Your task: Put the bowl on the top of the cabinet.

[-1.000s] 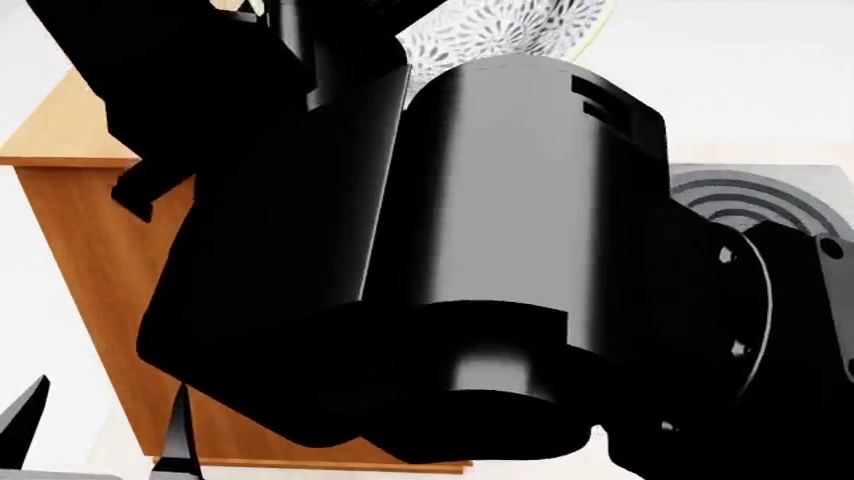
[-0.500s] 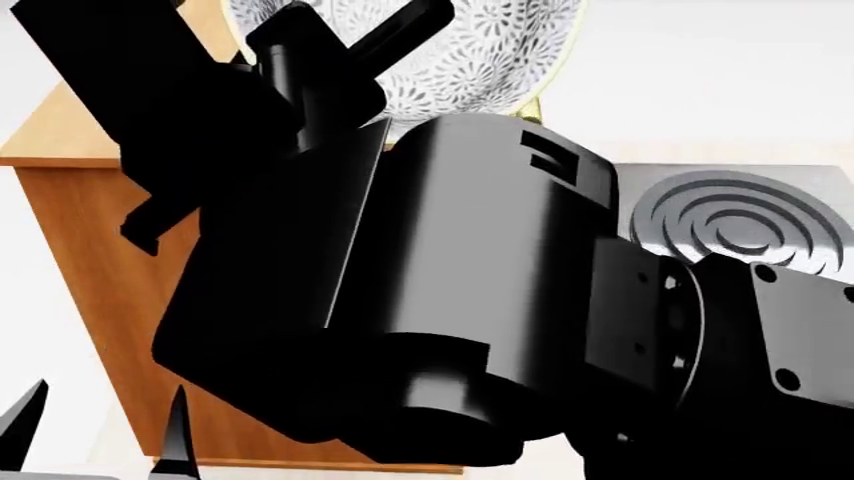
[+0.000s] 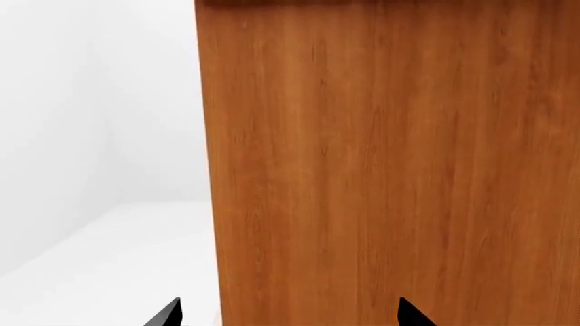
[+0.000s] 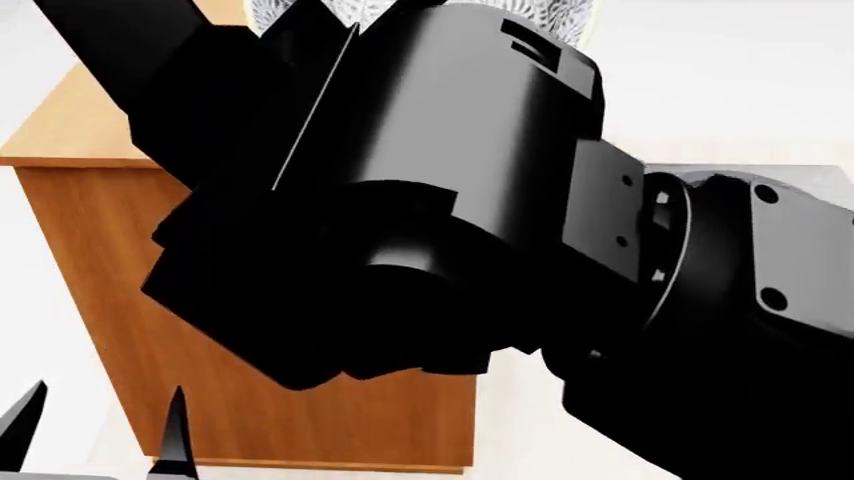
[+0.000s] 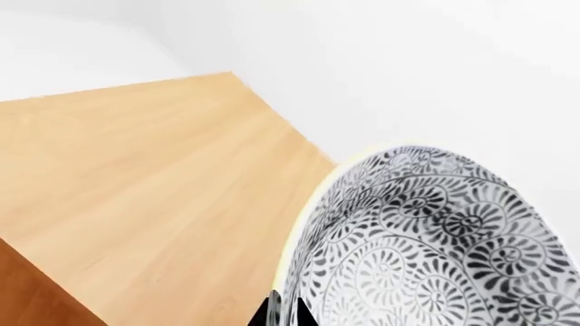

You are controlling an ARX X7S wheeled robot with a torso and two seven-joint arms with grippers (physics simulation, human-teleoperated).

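Note:
The bowl (image 5: 426, 244), white with a dense black floral pattern and a yellowish rim, is tilted and held above the cabinet's light flat top (image 5: 136, 176). My right gripper (image 5: 285, 314) is shut on the bowl's rim, one finger on each side of it. In the head view only a sliver of the bowl (image 4: 571, 14) shows at the top edge, behind my right arm (image 4: 441, 200). The right gripper itself is hidden there. The orange-brown cabinet (image 4: 267, 420) stands below. My left gripper (image 3: 290, 319) is open and empty, facing the cabinet's side (image 3: 390, 163).
My left gripper's fingertips (image 4: 171, 440) show low at the left in the head view, beside the cabinet's side. A grey slab (image 4: 801, 175) lies to the right of the cabinet, mostly covered by my right arm. White floor and walls surround the cabinet.
My right arm has swung up and forward with the bowl. The bowl has slid toward the head view's top edge, and the arm now covers the grey ringed slab. The left gripper has not moved.

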